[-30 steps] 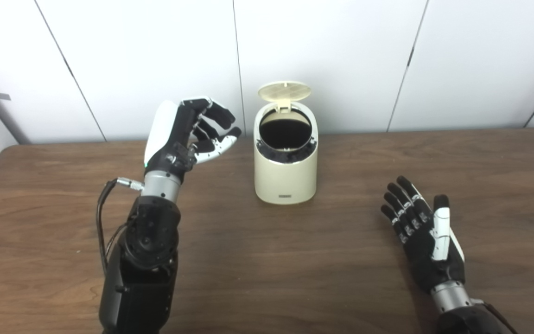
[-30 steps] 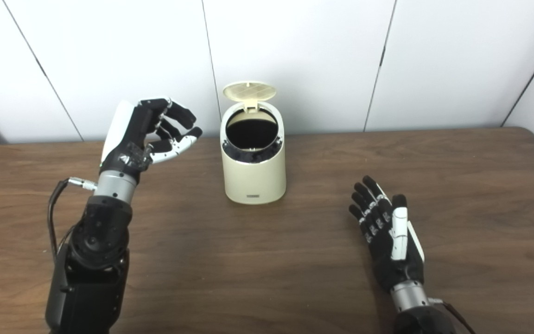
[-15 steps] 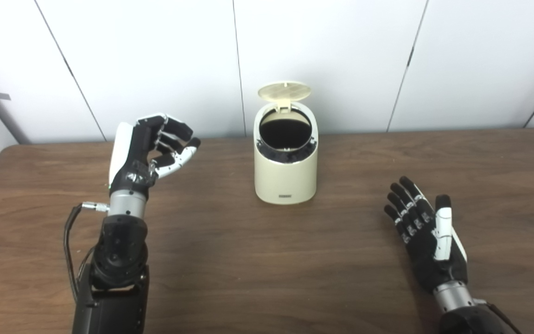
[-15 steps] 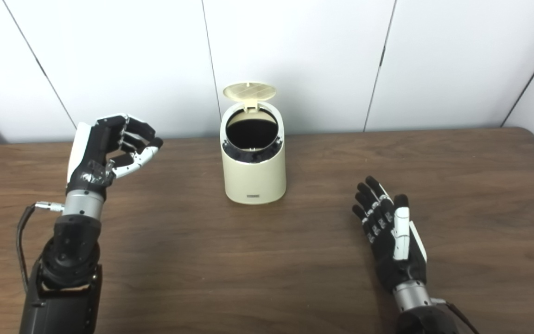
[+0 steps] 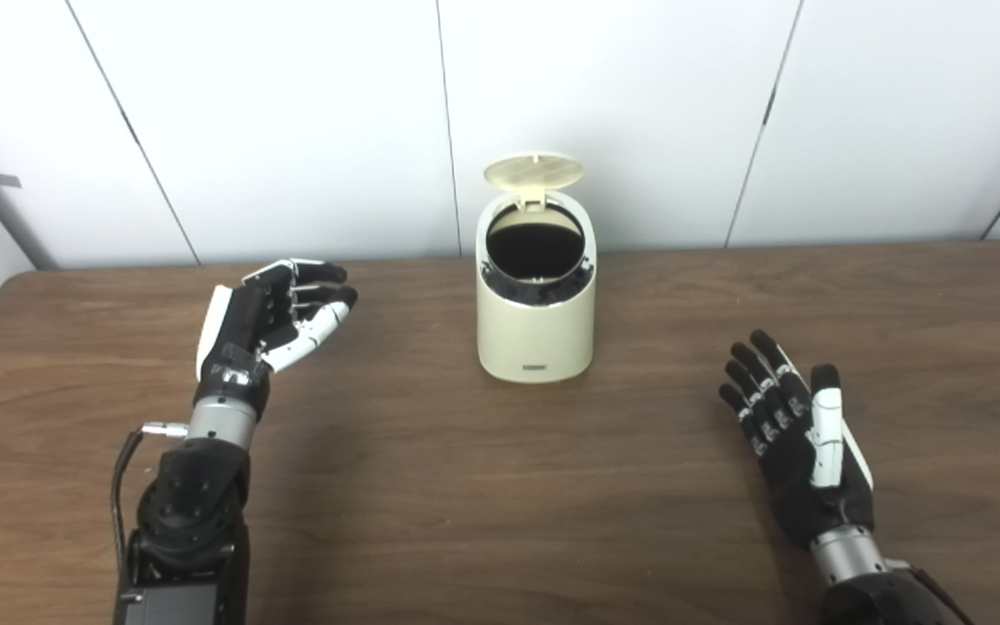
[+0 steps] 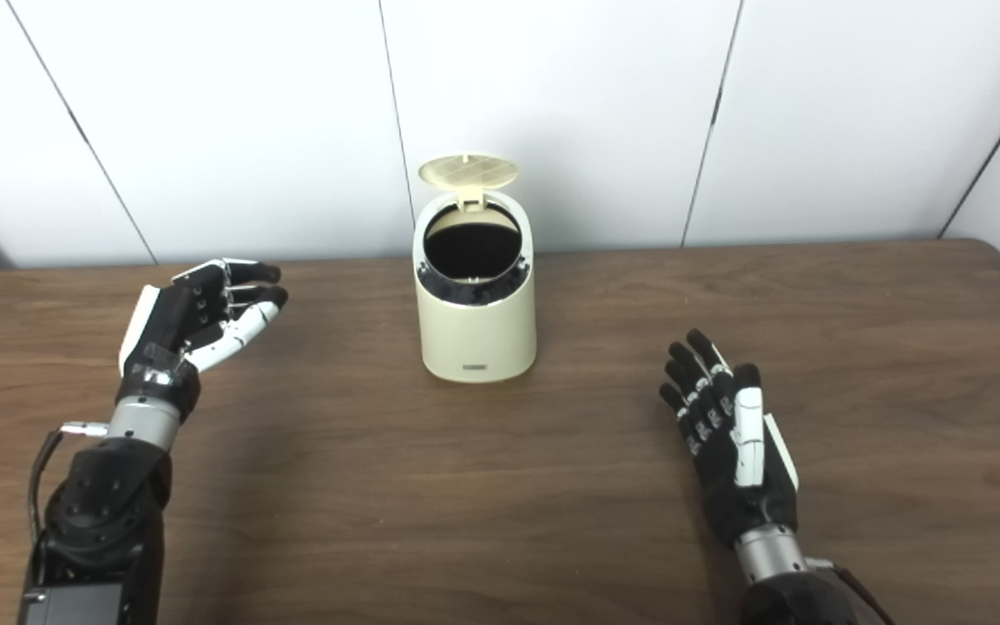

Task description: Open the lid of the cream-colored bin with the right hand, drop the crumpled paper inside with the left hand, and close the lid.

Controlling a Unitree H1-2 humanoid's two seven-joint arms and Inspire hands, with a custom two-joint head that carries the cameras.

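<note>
Left eye view: bin upright, lid raised.

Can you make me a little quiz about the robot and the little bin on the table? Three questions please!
1. True or false: the lid of the cream-colored bin is up.
2. What is the left hand holding? A) crumpled paper B) a cup C) nothing
3. Fill in the gap: the right hand is open, out to the ___ of the bin.

Key
1. True. The lid stands up at the back and the dark opening shows.
2. C. Its fingers are apart and hold nothing; no paper shows anywhere on the table.
3. Right.
</note>
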